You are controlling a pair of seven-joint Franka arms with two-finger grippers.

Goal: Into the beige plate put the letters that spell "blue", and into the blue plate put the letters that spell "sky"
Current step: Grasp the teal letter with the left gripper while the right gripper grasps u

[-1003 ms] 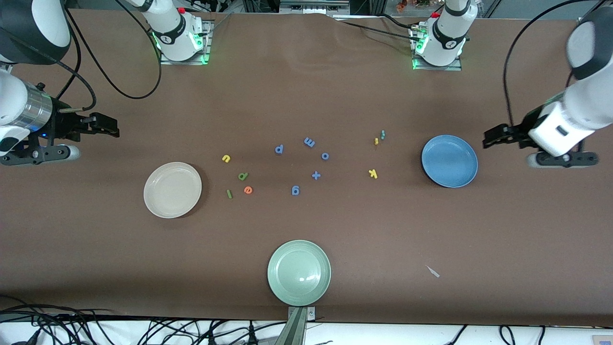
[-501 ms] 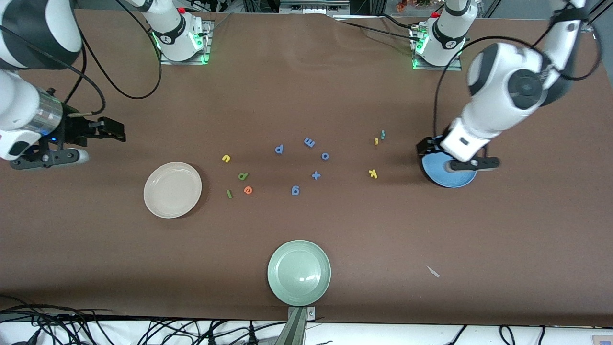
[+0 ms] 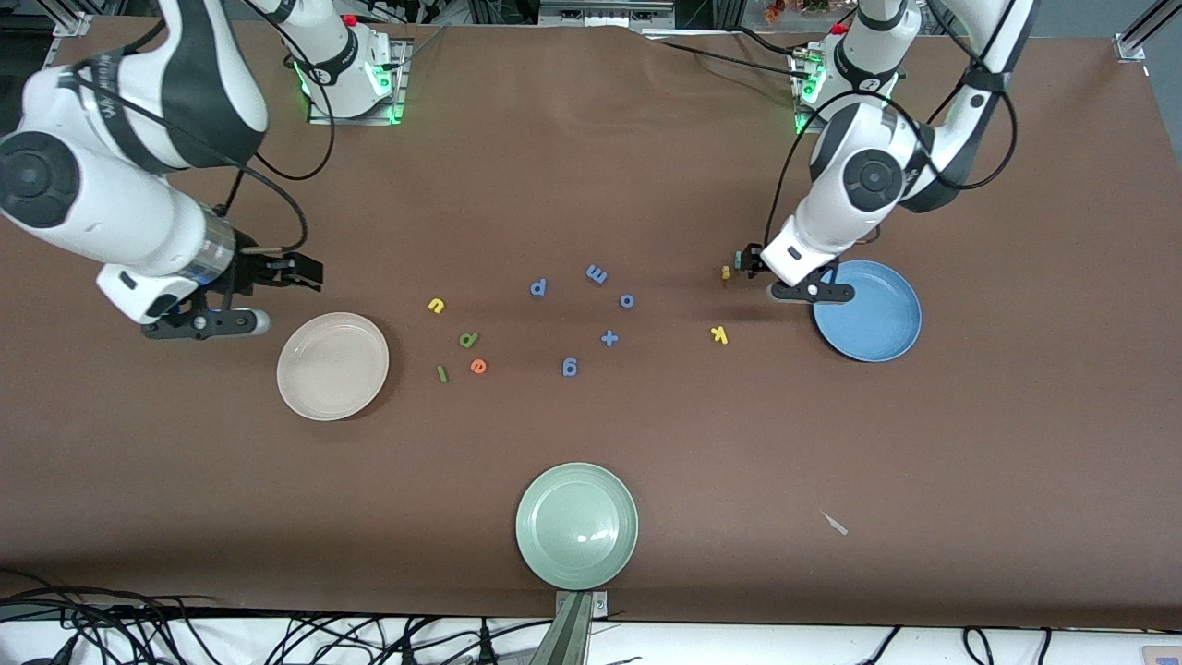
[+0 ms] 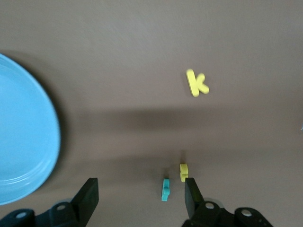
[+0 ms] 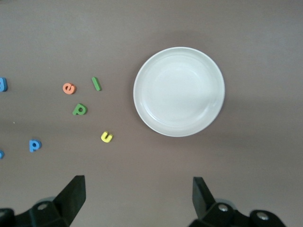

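Nearest, at six o'clock, the pale green plate (image 3: 576, 525) sits empty. At nine, the beige plate (image 3: 332, 366); the right gripper (image 3: 297, 272) hovers beside it, jaws wide, empty. At three, the blue plate (image 3: 868, 310); the left gripper (image 4: 141, 196) spreads around the teal letter (image 4: 165, 189), gripping nothing.

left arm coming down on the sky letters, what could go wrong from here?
1. The teal letter and small yellow letter lie close together. The left gripper, open above them, may pinch both or knock one away.
2. The yellow k lies apart from them, nearer the front camera, so it likely needs its own pick.
3. The right gripper hovers open by the beige plate; nothing is sorted yet.
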